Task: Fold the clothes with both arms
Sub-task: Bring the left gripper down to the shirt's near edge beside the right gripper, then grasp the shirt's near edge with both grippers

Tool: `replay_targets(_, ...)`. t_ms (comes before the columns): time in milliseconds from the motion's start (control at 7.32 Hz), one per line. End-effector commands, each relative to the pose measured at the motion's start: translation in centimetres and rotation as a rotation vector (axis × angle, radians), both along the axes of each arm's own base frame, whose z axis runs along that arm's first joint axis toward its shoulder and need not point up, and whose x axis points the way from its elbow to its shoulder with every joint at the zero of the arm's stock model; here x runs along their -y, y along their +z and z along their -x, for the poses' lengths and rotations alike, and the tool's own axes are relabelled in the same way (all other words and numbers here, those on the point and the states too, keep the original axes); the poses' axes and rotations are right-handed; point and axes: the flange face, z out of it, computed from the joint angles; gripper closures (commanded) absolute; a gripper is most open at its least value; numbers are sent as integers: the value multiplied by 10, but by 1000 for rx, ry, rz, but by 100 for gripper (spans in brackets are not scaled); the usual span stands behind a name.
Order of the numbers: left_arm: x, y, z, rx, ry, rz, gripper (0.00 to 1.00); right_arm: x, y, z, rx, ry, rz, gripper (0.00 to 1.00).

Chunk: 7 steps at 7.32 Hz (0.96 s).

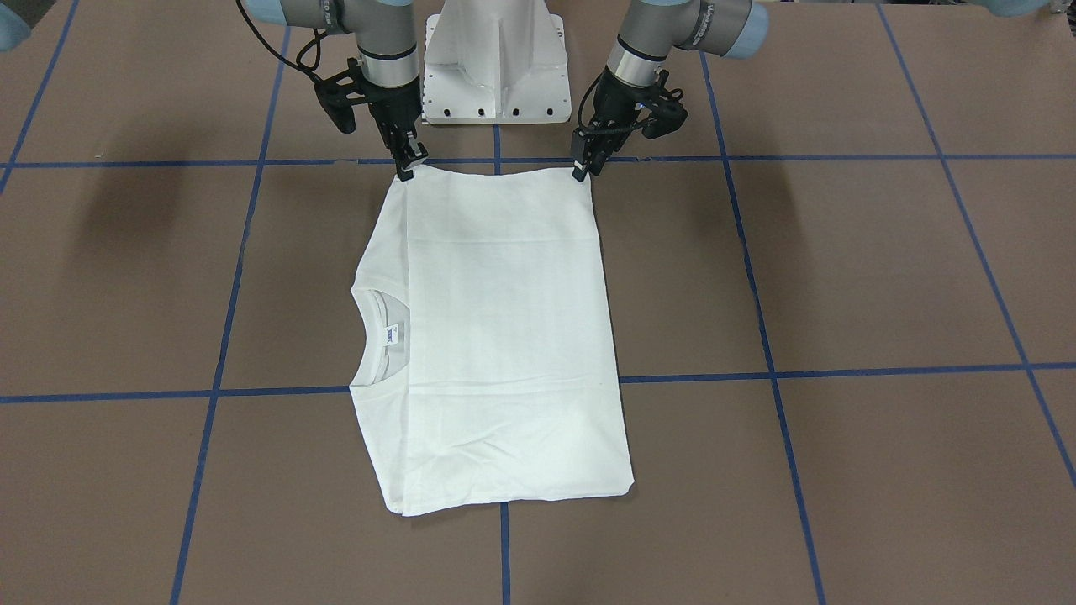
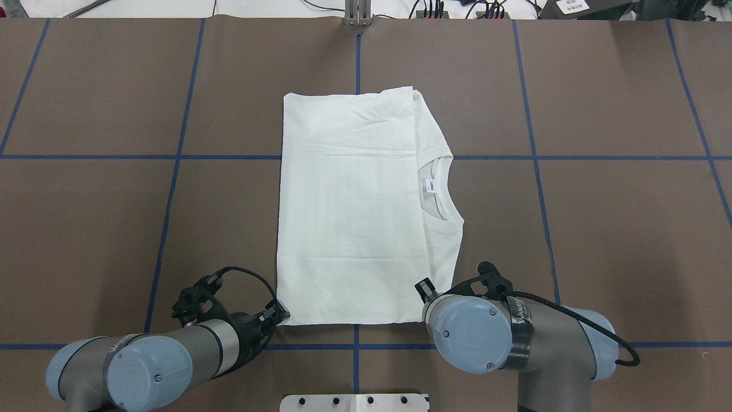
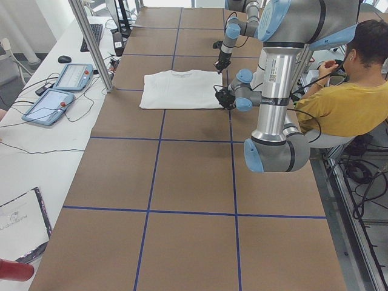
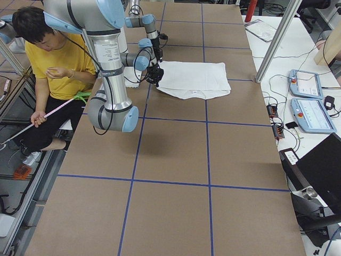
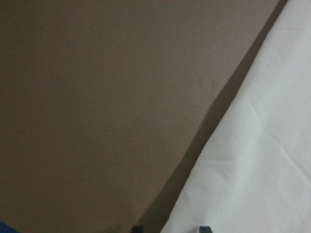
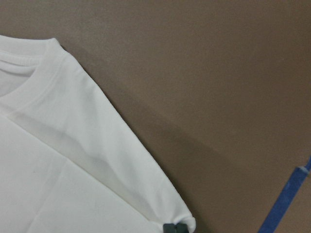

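Overhead exterior view gives us the white long-sleeved cotton T-shirt (image 2: pixel 349 212) folded into a tall rectangle and lying flat near the middle of the brown paper-covered table (image 2: pixel 600 229), straddling two of the blue tape grid lines (image 2: pixel 170 200). Its ribbed round collar (image 2: pixel 439 194), with a small white label (image 2: pixel 430 185) inside, lies on the shirt's right side, partly covered by the smooth folded panel that makes up the left and middle. We see no printed text on the upward face. Both near corners, on the edge closest to the robot's base, have a gripper at them. The black two-finger right gripper (image 1: pixel 406 170) is at the near right corner, and its wrist view shows the fingertips (image 6: pixel 174 227) pressed together on that corner of cloth. The black two-finger left gripper (image 2: pixel 281 313) is at the near left corner; in its wrist view we see the two fingertips (image 5: pixel 204 228) apart, with the shirt's edge running between them. The grey jointed left arm (image 2: pixel 148 360) and right arm (image 2: pixel 514 343), both with light-blue caps, reach in from either side of the white metal pedestal (image 1: pixel 496 67). In the side views a seated person in a yellow shirt (image 3: pixel 351 103) is behind the robot, well apart from the shirt.
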Motion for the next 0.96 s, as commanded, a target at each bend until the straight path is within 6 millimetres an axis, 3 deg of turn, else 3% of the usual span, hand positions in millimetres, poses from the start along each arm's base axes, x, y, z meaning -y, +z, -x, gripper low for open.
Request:
replay_targets(0,-3,0,-1,1,4,2,100,-1,-3,-4,9,-4,3,100)
replay_targets(410,-2,-7,3,-14,4,1,100,-1,-3,-7,8,-4,3,100)
replay_targets(819,-10,-40,44,-83,5,16,100,-9,-16,-19,19,-1,11,100)
